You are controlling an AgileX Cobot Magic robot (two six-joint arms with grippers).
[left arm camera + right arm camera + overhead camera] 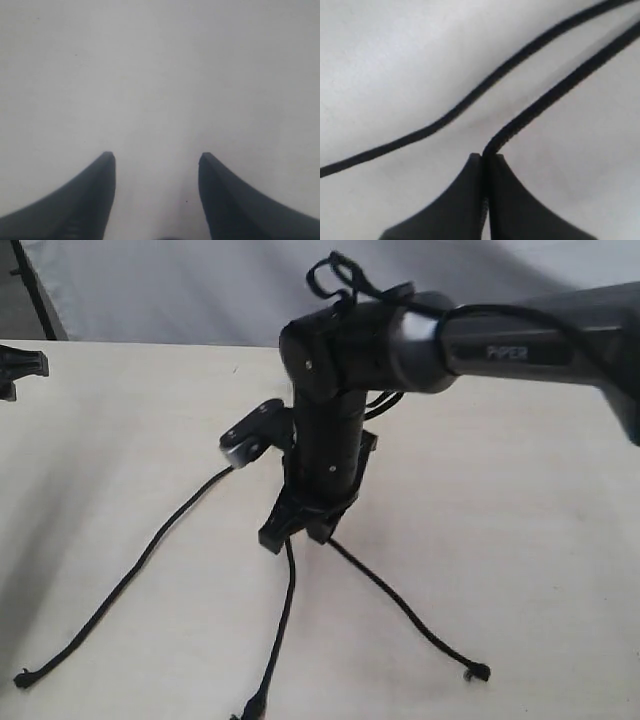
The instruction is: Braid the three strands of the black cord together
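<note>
The thin black woven cord lies on the pale, matte desk (520, 540) with its three tails fanned well apart: the left strand (130, 575) runs out towards the near left corner, the middle strand (283, 625) comes straight towards the near edge, and the right strand (405, 612) angles off to the near right, each ending in a small knot. The right claw (484, 157) is clenched on one strand (555, 90) just beyond its tips, with a second strand (465, 102) passing beside it untouched. Which tail is pinched cannot be told for sure. The left claw (156, 160) hangs released over bare desk. No crossing shows anywhere, so the braid looks unstarted, and every pass is left to do.
</note>
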